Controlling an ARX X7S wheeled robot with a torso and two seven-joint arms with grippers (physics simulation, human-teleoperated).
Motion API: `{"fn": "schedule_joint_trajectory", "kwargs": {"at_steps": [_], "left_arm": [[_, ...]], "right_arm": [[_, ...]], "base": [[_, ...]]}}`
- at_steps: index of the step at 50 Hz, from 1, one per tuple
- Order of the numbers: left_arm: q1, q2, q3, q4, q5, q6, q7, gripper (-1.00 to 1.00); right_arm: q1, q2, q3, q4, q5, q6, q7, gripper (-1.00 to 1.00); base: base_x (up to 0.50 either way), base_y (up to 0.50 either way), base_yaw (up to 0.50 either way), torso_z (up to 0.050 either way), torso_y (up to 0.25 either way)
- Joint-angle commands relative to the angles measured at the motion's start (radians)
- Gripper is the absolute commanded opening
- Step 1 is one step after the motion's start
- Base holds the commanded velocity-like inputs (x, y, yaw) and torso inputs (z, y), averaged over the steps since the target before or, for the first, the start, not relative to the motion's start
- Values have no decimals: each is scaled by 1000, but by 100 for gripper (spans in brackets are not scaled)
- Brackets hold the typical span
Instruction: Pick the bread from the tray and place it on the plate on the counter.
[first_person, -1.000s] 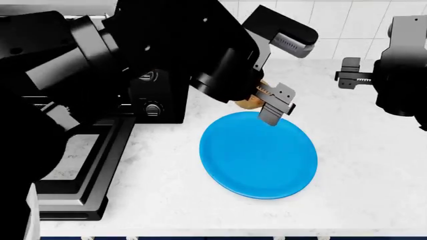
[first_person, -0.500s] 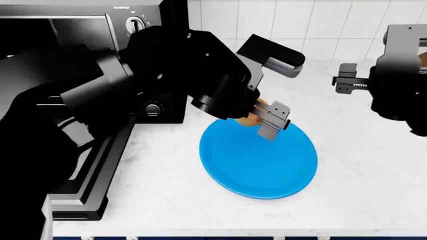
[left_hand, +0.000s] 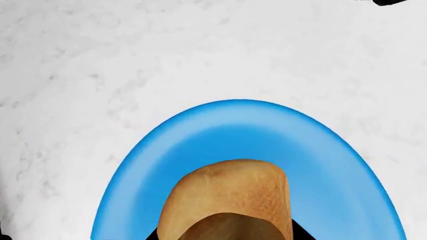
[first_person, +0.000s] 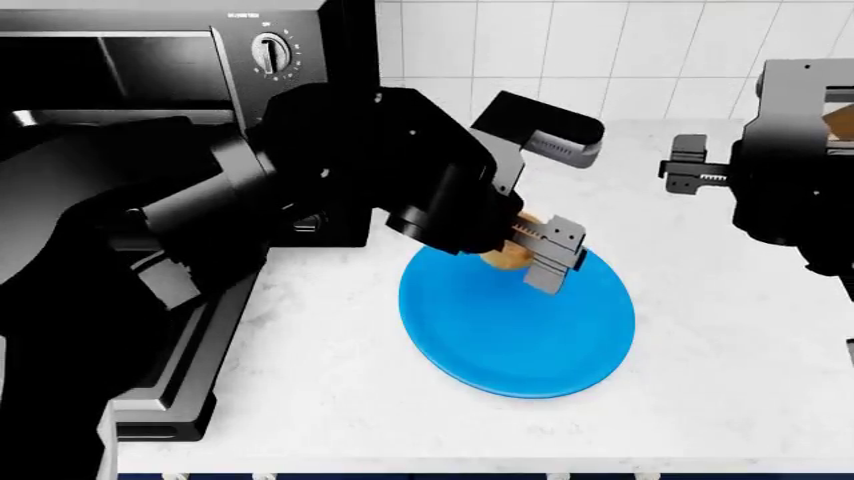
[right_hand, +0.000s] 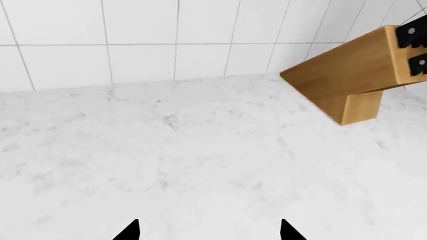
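**Roll held over the blue plate's far rim**

The counter is the biggest thing here, white marble with faint grey veins, running out wide and bare at 3 o'clock and 6 o'clock of the plate. Its front edge shows along the bottom of the head view, with a strip of navy cabinet under it.

At 9 o'clock stands the black toaster oven, its door dropped open and lying out over the counter toward the front edge. That door takes up most of the room on the left side; a band of bare counter lies between it and the plate.

The left arm, bulky and black, reaches across from the oven side and hides the oven's lower front.

The plate, round and bright blue, lies flat near the middle of the counter, well back from the front edge. Its near half is uncovered.

The right gripper hangs at 2 o'clock of the plate, apart from it, fingers spread with nothing between them. Through its wrist camera a wooden knife block stands against the tiled wall.

The left gripper is clamped on the bread, a small golden-tan roll, at the plate's 11 o'clock. Whether the roll touches the plate, I cannot tell.
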Motion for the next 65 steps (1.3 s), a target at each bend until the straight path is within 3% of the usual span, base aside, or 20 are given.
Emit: {"fn": "schedule_joint_trajectory", "kwargs": {"at_steps": [1,13,14,25,30,38,48,65], "left_arm": [[6,0,-4,-31,-33,3,13,-100],[-46,-14,-37,4,-109,-30,-19,-100],[-53,-15,-40,7,-114,-35,-19,100],[-236,-62,-106,16,-201,-52,-134,100],[-302,-93,-142,29,-125,74,-181,100],[-397,-113,-166,47,-70,114,-199,100],[-531,-158,-240,56,-161,29,-243,100],[-541,-205,-510,99,-154,-161,-381,100]], "right_arm": [[1,-12,-4,30,-10,-12,-9,100],[-9,-3,0,20,-8,-11,-2,100],[-10,-2,0,21,-8,-12,-2,100],[-24,6,9,4,2,-12,7,100],[-29,8,11,1,3,-13,10,100],[-23,-2,5,13,-5,-16,1,100],[-16,15,18,-29,14,7,18,100],[24,114,123,-386,190,132,107,100]], "base": [[0,0,0,0,10],[0,0,0,0,0],[0,0,0,0,0],[0,0,0,0,0],[0,0,0,0,0],[0,0,0,0,0],[0,0,0,0,0],[0,0,0,0,0]]}}
